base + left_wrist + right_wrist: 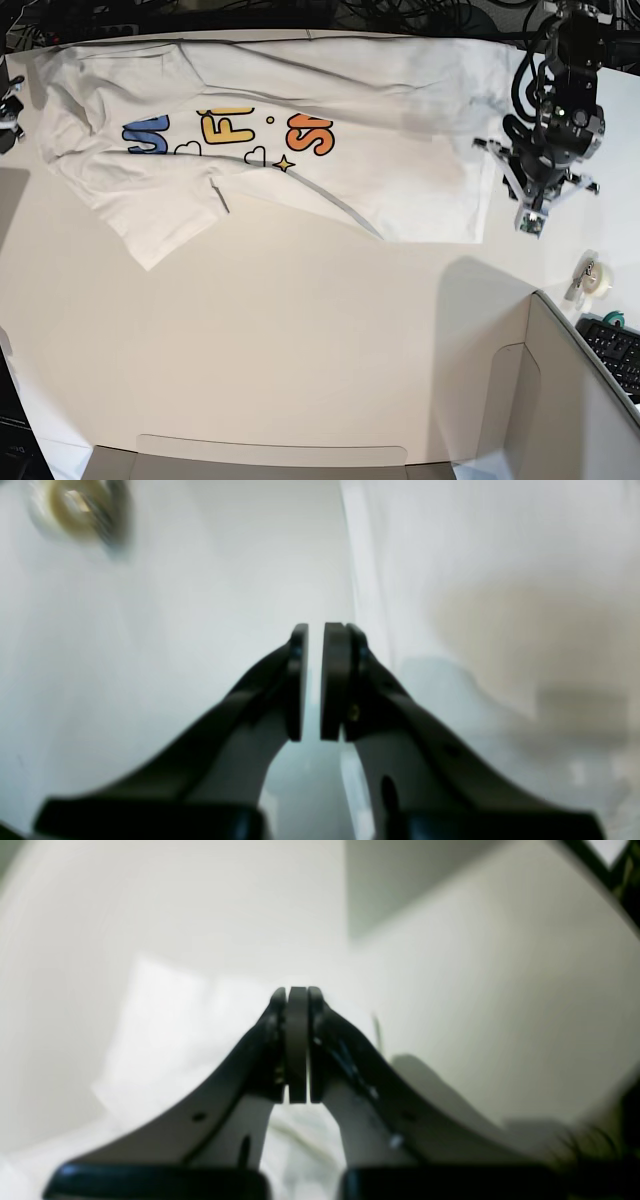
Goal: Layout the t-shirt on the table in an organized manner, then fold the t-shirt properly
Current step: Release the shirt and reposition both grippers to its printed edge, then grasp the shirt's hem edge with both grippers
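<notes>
The white t-shirt lies spread along the far side of the table, its blue, yellow and orange letters facing up and a diagonal fold crossing its lower part. My left gripper hangs just off the shirt's right edge. In the left wrist view the left gripper stands open by a narrow gap with nothing in it, the t-shirt to its right. My right gripper is shut, pads together, above the t-shirt. In the base view it barely shows at the left edge.
A roll of tape lies on the table right of the shirt, blurred at the tape roll in the left wrist view. A grey box-like panel and a keyboard stand at the near right.
</notes>
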Controlling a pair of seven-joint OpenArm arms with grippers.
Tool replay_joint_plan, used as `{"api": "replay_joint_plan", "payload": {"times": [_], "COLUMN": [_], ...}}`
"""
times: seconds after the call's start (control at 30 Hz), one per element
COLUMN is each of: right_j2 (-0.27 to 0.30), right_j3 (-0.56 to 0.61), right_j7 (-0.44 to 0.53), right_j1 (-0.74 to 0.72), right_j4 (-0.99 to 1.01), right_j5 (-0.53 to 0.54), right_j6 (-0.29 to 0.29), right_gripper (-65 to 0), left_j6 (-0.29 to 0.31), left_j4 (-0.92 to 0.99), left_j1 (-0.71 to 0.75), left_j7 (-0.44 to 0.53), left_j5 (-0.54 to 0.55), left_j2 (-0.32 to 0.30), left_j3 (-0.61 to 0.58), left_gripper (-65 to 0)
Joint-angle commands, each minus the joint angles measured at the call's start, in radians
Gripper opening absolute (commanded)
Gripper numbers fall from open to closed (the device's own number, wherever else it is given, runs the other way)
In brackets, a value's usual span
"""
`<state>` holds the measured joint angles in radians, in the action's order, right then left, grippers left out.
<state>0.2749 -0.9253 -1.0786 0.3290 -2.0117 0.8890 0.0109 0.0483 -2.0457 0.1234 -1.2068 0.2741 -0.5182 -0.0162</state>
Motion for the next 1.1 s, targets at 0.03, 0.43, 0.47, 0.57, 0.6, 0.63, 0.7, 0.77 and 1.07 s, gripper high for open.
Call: {"api": "replay_joint_plan", "payload": {"times": [0.03,0.43,0.47,0.57,0.6,0.63,0.7,0.77,1.07], "right_j2": [0.059,0.194,0.194,0.209,0.225,0.232,0.237,0.243,0.258], "right_j3": [0.058,0.417,0.418,0.48,0.501,0.518,0.555,0.579,0.628], "right_j7": [0.027,-0.114,-0.13,-0.143,-0.142,-0.142,-0.142,-0.142,-0.11], "right_j1": [-0.09,-0.612,-0.655,-0.741,-0.747,-0.749,-0.749,-0.744,-0.736], "right_j4": [-0.013,0.635,0.728,0.934,0.965,0.988,1.014,1.012,1.041], "right_j5": [0.022,0.005,0.003,0.002,0.002,0.002,0.002,0.002,-0.19], "right_j6": [0.01,0.35,0.41,0.551,0.578,0.593,0.602,0.601,0.604], "right_gripper": [-65.0,-42.8,-42.1,-40.1,-39.8,-39.7,-39.7,-39.7,-39.8], "left_j6": [-0.003,0.118,0.118,0.118,0.118,0.118,0.118,0.118,0.118], "left_j4": [0.026,0.244,0.257,0.274,0.277,0.279,0.279,0.277,0.276], "left_j1": [-0.086,-0.144,-0.138,-0.126,-0.126,-0.126,-0.126,-0.126,-0.126], "left_j7": [-0.046,0.006,0.029,0.049,0.049,0.049,0.049,0.049,0.049], "left_j5": [0.003,0.004,0.004,0.004,0.004,0.004,0.004,0.004,0.004], "left_j2": [0.011,0.149,0.148,0.148,0.148,0.148,0.148,0.148,0.151], "left_j3": [0.012,0.02,0.02,0.019,0.019,0.019,0.019,0.019,0.019], "left_gripper": [-56.9,-38.5,-38.5,-38.5,-38.5,-38.5,-38.5,-38.5,-38.5]}}
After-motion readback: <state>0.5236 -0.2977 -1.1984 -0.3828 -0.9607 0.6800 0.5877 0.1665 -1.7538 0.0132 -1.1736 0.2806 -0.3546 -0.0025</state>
